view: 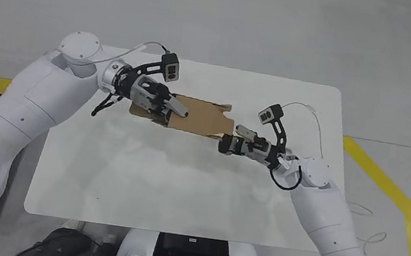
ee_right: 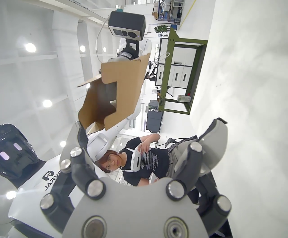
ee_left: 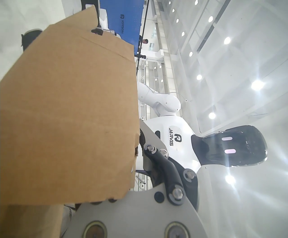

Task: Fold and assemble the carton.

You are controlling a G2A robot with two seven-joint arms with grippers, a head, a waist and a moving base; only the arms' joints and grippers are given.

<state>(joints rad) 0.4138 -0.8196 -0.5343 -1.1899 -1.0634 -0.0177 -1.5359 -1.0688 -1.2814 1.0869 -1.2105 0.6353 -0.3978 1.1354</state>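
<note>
An opened-out brown carton (view: 199,115) is held above the white table (view: 181,195), towards its far side. My left gripper (view: 165,107) is shut on the carton's left end. In the left wrist view the carton (ee_left: 67,112) lies right against my left gripper (ee_left: 137,153), hiding one finger. My right gripper (view: 225,142) sits at the carton's near right corner. In the right wrist view my right gripper (ee_right: 148,124) is open with nothing between its fingers. There the carton (ee_right: 121,90) hangs just beyond the fingertips with its end flaps spread, close to one finger (ee_right: 78,133).
The table's bare white top (view: 144,182) spreads out below and in front of both arms. Yellow floor tape (view: 386,179) runs past the table's right edge.
</note>
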